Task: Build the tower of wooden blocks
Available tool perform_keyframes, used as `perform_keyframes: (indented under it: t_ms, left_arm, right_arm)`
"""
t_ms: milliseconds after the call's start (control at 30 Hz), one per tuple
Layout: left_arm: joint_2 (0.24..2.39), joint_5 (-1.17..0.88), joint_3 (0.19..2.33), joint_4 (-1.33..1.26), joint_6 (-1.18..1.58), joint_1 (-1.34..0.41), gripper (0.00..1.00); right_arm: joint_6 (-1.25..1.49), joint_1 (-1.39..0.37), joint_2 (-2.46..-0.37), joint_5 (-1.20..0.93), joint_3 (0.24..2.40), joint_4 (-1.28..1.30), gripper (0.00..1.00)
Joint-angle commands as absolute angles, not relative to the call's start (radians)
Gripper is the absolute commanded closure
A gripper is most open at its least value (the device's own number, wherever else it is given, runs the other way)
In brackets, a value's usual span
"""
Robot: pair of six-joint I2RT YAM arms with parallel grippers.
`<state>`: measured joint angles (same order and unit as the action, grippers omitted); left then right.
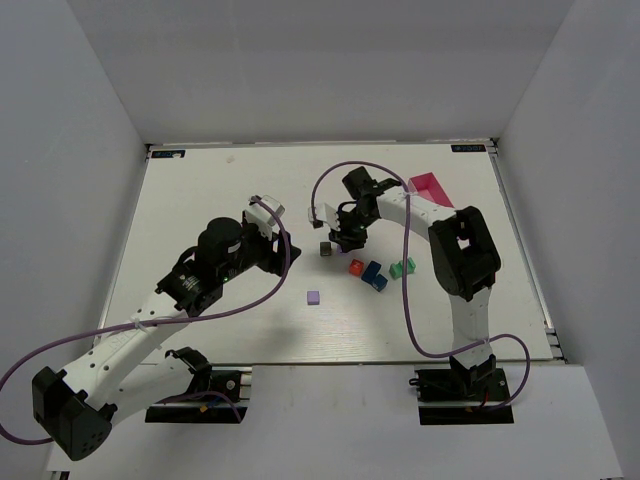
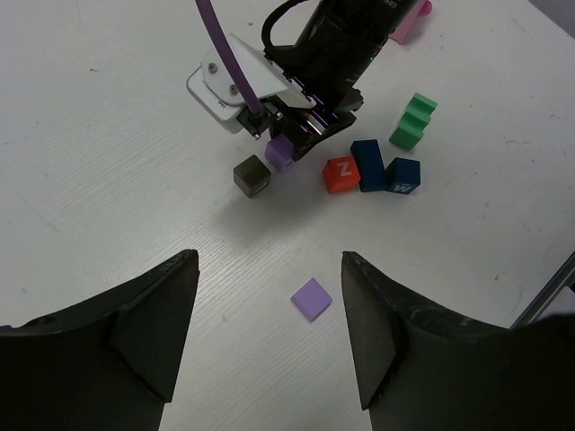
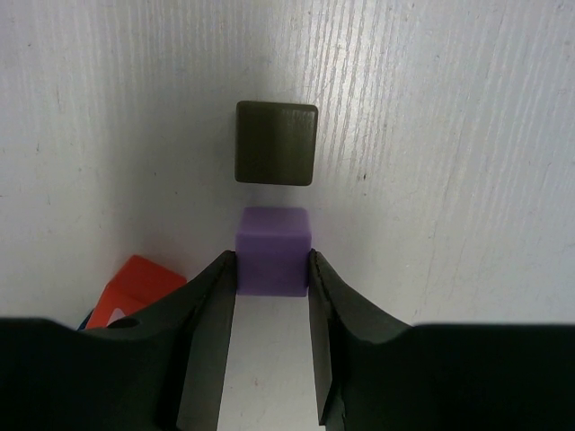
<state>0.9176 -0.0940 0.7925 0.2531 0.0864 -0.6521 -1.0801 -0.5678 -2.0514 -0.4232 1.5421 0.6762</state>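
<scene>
Red block [image 3: 135, 283] in plain view

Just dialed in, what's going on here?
The right hand grips a purple block close beside the dark block. The left hand is open, with a loose lilac piece in front of it. A red block, blue blocks and a green block lie nearby; nothing is stacked yet.
</scene>
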Motion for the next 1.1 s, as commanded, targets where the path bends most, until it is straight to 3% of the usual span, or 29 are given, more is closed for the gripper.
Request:
perform_keyframes:
  t_ms: [0, 567, 733, 1067]
  left_arm:
    - [0.911, -0.109, 0.792, 0.238, 0.086, -0.657, 0.25]
    - [0.911, -0.109, 0.792, 0.238, 0.086, -0.657, 0.25]
    - [0.911, -0.109, 0.792, 0.238, 0.086, -0.657, 0.25]
    - [0.911, -0.118, 0.792, 0.238, 0.086, -0.657, 0.25]
  right_arm:
    - [-1.060, -0.583, -2.065, -0.426, 1.565, 0.667, 0.72]
    - [-1.046, -0.588, -2.066, -0.416, 1.554, 0.670, 0.68]
    - [-1.045, -0.586, -2.072, -0.408, 1.554, 0.669, 0.61]
    - [-1.039, -0.587, -2.074, -0.408, 1.555, 0.661, 0.38]
